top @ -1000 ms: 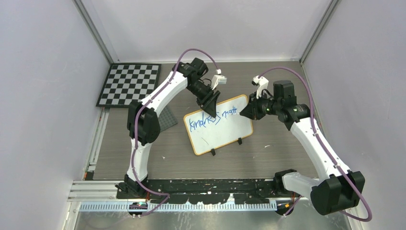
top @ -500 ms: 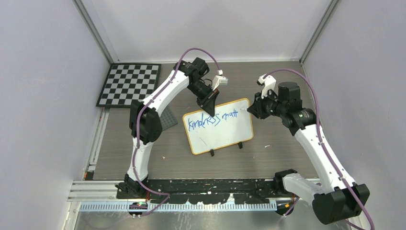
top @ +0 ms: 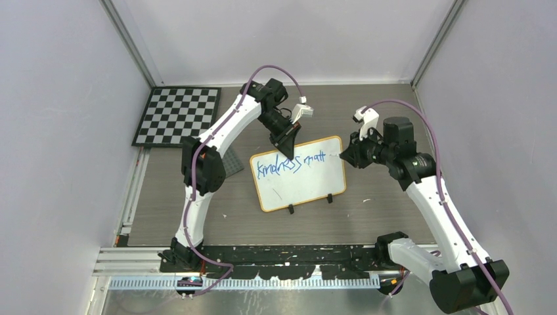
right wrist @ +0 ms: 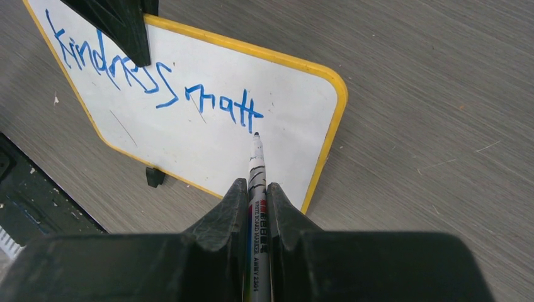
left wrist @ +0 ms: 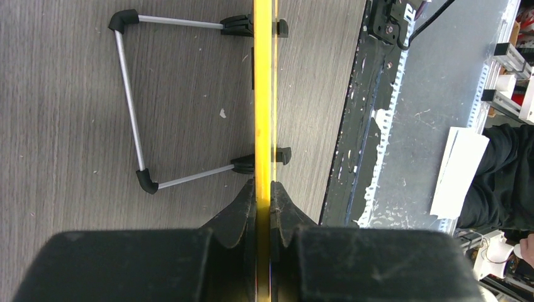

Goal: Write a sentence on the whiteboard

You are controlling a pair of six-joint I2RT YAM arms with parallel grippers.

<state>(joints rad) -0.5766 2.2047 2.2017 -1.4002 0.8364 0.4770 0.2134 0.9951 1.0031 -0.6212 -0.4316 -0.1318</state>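
Observation:
The whiteboard (top: 302,180) stands tilted on two black feet mid-table, its frame yellow-orange. Blue handwriting (top: 289,163) on it reads "kindness matt" in one line. My left gripper (top: 287,148) is shut on the board's top edge; the left wrist view shows the frame edge (left wrist: 263,94) pinched between the jaws. My right gripper (top: 346,156) is shut on a white marker (right wrist: 257,182). The marker's tip (right wrist: 255,135) sits just below the last "t" of the writing (right wrist: 220,107), at or just off the surface.
A black-and-white checkerboard (top: 177,115) lies at the back left. A grey studded plate (top: 230,164) lies by the left arm. A wire stand (left wrist: 129,107) props the board from behind. Grey walls enclose the table.
My right gripper has moved a little to the right with the marker. The board has turned a little, its right end moving toward the front. The left gripper keeps its hold.

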